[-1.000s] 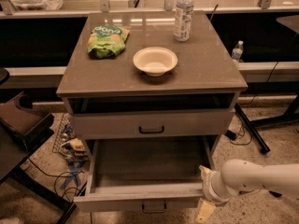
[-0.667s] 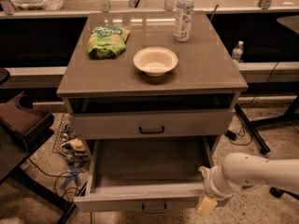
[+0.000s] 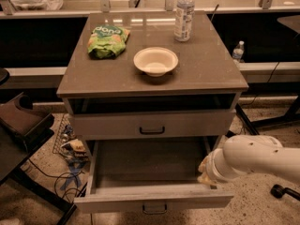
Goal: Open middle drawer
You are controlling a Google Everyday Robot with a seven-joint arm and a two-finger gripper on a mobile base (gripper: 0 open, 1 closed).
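White arm point(image 3: 255, 157) entering from right, gripper point(image 3: 205, 171) (mostly hidden) at its left end

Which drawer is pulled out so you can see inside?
The middle drawer, the low one with the small handle: its grey inside shows. The taller drawer above is shut. The gripper is by the open one's right side.

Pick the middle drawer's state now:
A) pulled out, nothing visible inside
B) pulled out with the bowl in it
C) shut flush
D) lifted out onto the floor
A: the middle drawer stands pulled out, its grey inside bare; the white bowl sits on the cabinet top, and the gripper is by the drawer's right front corner.
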